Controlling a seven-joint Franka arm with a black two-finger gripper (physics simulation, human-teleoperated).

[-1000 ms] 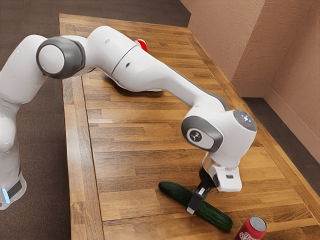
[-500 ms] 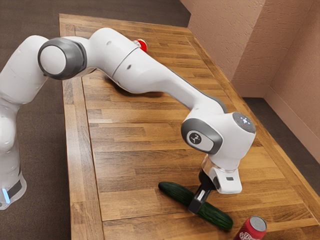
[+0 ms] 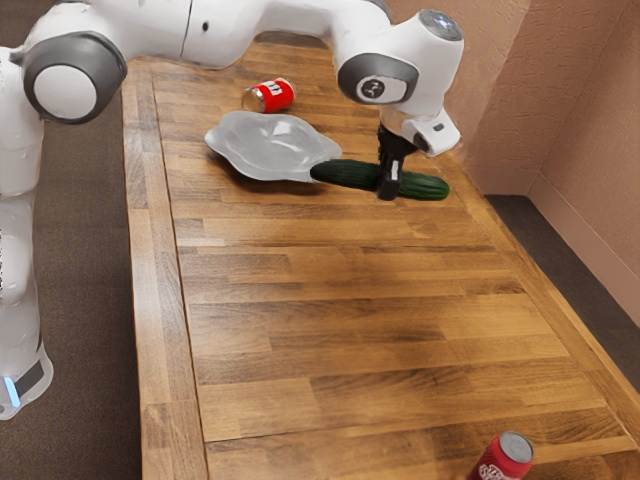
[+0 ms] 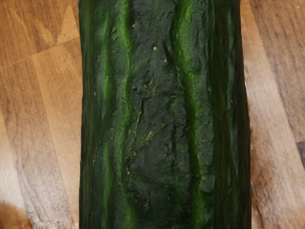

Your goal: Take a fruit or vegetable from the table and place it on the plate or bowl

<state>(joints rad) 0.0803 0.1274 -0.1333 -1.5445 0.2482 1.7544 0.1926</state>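
currently the tool [image 3: 388, 190] is clenched on the cucumber [image 3: 345, 173]; its long axis points toward the plate [image 3: 262, 148], at the exterior view's left.

space over plate [image 3: 262, 150] open; red can [image 3: 268, 96] just behind it; wall [image 3: 500, 90] close beside held cucumber [image 3: 345, 173], exterior view's right.

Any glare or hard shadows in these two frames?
Exterior view: soft even light, mild sheen on the wooden table, a dark soft shadow under the wavy grey plate, no harsh glare. Wrist view: the dark green cucumber carries pale green streaks, no hot spots.
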